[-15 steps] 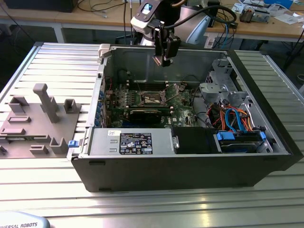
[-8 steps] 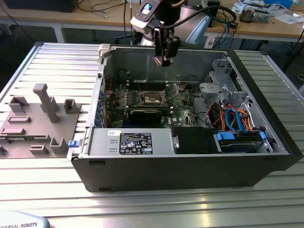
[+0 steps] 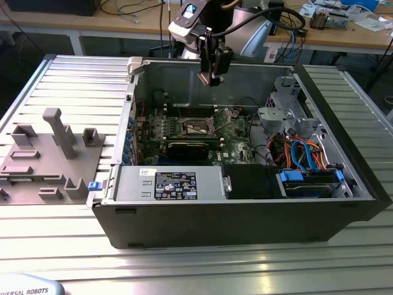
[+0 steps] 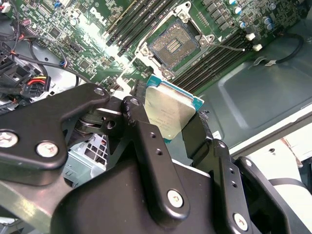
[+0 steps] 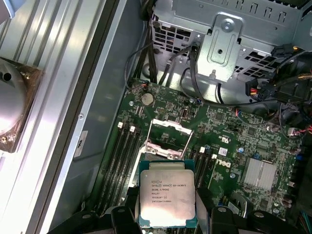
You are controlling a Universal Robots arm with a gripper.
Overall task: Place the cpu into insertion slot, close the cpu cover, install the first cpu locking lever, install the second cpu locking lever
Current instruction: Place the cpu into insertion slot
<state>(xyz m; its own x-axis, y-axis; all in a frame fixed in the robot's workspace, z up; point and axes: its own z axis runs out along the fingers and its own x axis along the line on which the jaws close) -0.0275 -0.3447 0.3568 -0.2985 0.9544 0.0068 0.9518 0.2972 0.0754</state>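
Note:
In both wrist views my gripper (image 4: 168, 127) (image 5: 168, 215) is shut on the cpu (image 4: 170, 109) (image 5: 167, 192), a small square chip with a silvery top and a teal edge, clamped by two opposite sides between black fingers (image 4: 141, 126). In the exterior view the gripper (image 3: 212, 78) hangs above the open black computer case, well over the green motherboard (image 3: 233, 135). The insertion slot (image 4: 173, 44) (image 3: 198, 127) lies open with its dark contact field exposed, and the chip is apart from it. A silvery frame that looks like the cpu cover (image 5: 165, 124) stands raised beside the slot.
The black case wall (image 3: 344, 104) rings the board. Inside are a long black card (image 3: 190, 147), a labelled power supply (image 3: 175, 184), a metal drive cage (image 3: 282, 110) and orange and blue cables (image 3: 307, 153). A grey fixture plate (image 3: 49, 153) lies outside on the exterior view's left.

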